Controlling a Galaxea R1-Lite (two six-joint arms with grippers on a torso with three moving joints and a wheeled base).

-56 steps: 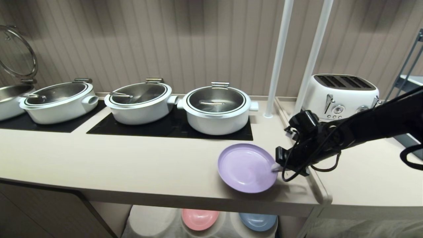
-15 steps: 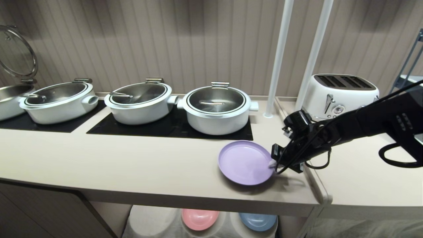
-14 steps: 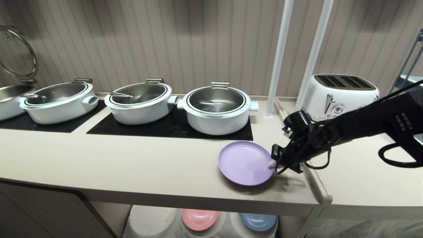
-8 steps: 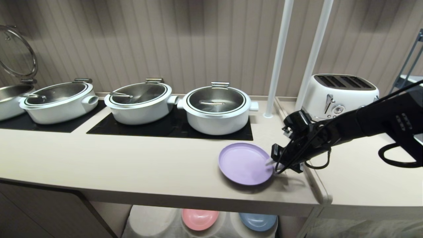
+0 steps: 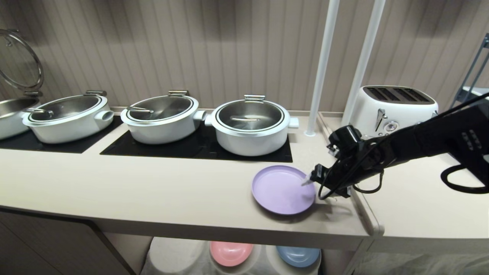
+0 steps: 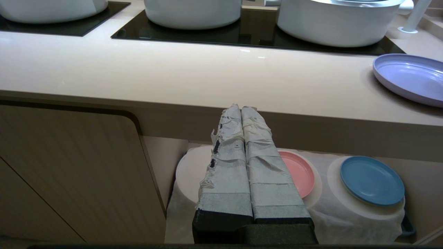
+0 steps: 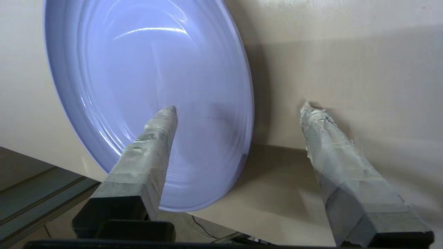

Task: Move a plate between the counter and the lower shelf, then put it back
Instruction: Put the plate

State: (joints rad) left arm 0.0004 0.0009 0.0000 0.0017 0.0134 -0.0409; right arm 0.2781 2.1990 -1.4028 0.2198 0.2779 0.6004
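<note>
Judging the put-back step as all but done, you have the plate lying flat on the counter near its front edge, the right gripper released and straddling its rim, so your next move calls only for a clean withdrawal without nudging it.
</note>
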